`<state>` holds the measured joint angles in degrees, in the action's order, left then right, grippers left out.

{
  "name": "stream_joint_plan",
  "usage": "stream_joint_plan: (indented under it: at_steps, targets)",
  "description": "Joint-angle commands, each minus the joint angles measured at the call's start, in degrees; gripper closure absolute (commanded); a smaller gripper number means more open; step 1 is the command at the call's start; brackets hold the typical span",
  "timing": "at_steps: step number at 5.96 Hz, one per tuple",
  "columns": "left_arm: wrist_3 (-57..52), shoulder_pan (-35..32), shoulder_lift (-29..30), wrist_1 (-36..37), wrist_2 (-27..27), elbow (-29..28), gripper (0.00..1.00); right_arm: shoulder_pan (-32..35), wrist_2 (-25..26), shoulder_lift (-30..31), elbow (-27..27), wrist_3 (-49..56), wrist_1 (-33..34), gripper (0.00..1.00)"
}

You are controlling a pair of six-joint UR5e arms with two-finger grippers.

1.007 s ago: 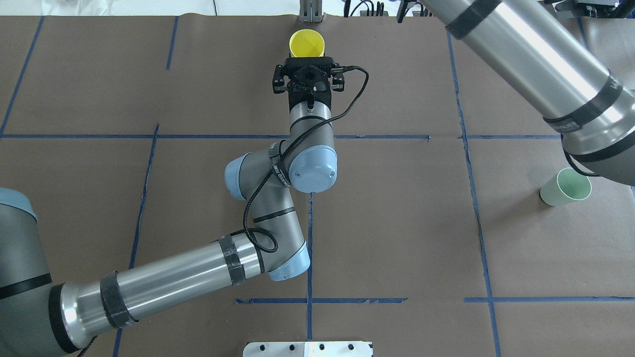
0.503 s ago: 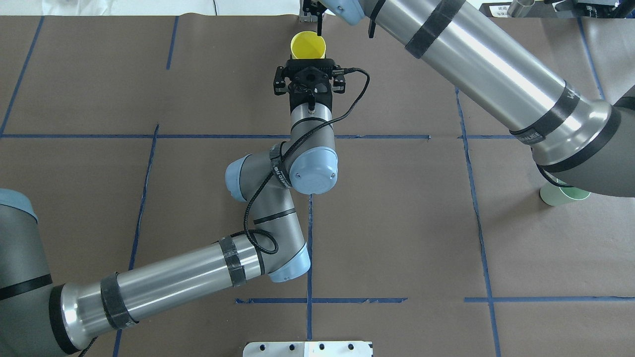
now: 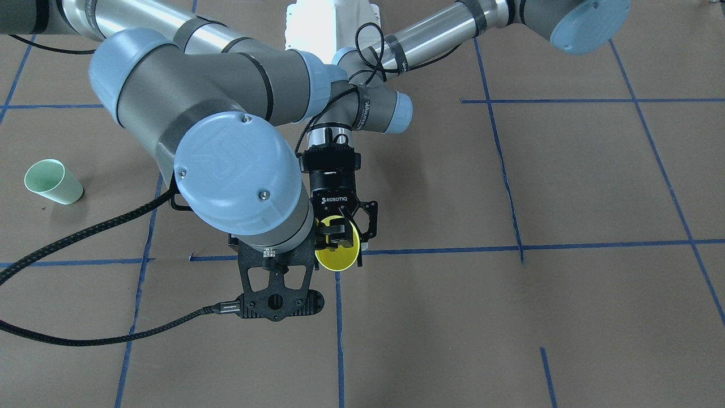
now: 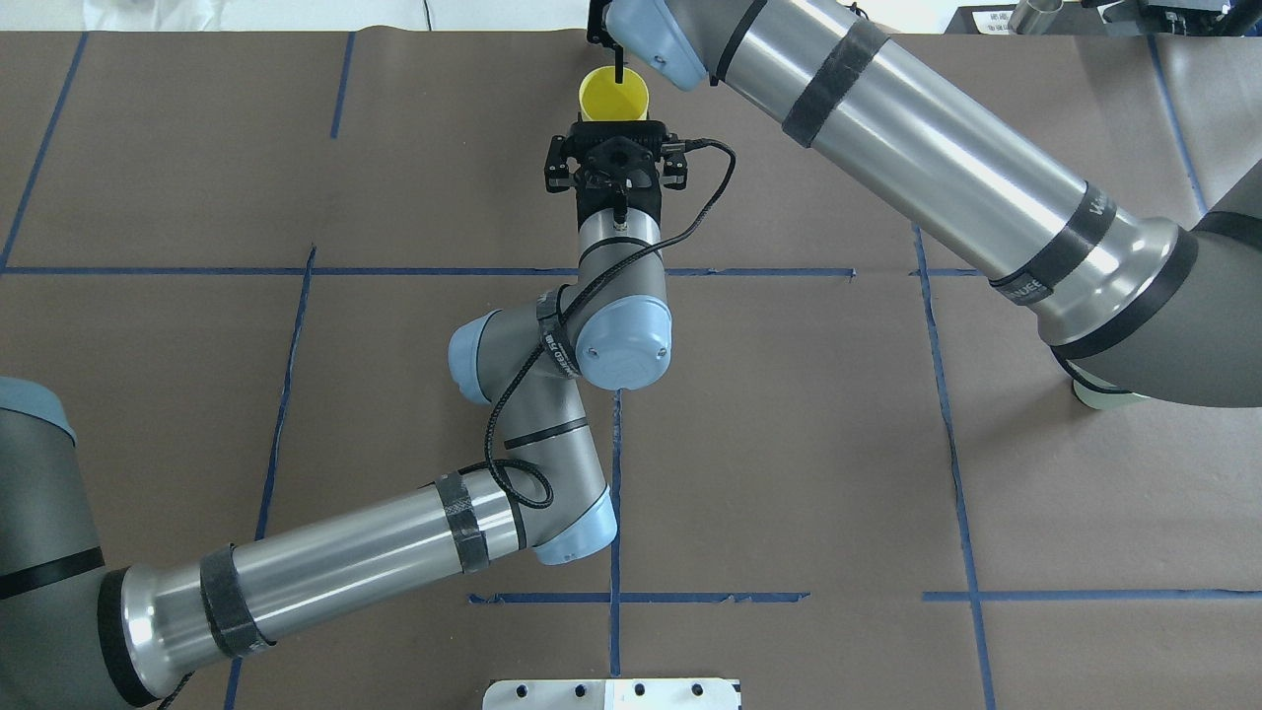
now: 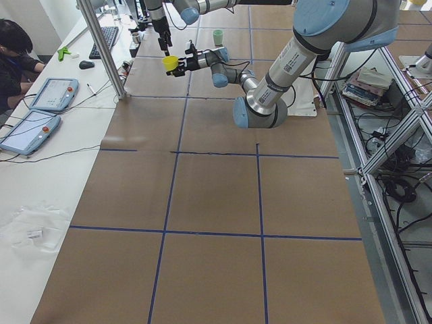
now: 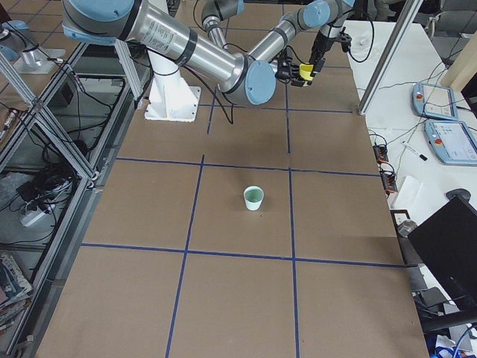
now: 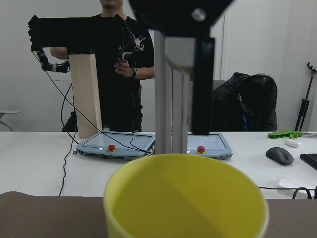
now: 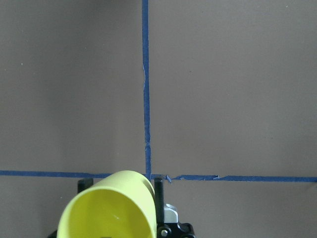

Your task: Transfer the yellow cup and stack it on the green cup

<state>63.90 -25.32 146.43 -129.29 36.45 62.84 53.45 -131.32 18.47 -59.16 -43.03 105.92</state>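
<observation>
The yellow cup (image 4: pixel 613 95) is held off the table, mouth tilted up and away, with my left gripper (image 4: pixel 613 120) shut on its lower wall. It also fills the bottom of the left wrist view as the yellow cup (image 7: pixel 185 198). My right gripper (image 4: pixel 617 59) hangs just above the cup's rim, pointing down; in the left wrist view the right gripper (image 7: pixel 181 89) looks open and empty. The right wrist view looks down on the yellow cup (image 8: pixel 111 206). The green cup (image 3: pixel 52 181) stands upright far to the right arm's side, mostly covered by that arm as the green cup (image 4: pixel 1089 392).
Brown paper with blue tape lines (image 4: pixel 616 493) covers the table. A metal post (image 5: pixel 101 47) stands at the far edge near the grippers. Beyond it a white desk holds teach pendants (image 5: pixel 54 94), and people (image 7: pixel 245 104) stand and sit there.
The right arm has swung in from the right, bringing its gripper over the yellow cup and covering most of the green cup. The left arm has barely moved.
</observation>
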Motion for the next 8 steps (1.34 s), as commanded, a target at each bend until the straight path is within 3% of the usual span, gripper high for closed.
stream_joint_plan:
  at_steps: [1,5,8]
  targets:
    - [0.0,0.0,0.0,0.0,0.0,0.0,0.56,-1.2,1.9,-0.1,1.0,-2.1,-3.3,0.08]
    - [0.0,0.0,-0.1,0.0,0.2,0.1,0.56,-2.7,2.5,-0.4,1.4,-2.8,-4.1,0.38]
    - [0.0,0.0,-0.1,0.0,0.2,0.1,0.56,-2.7,3.9,-0.1,1.1,-2.0,-4.1,0.42]
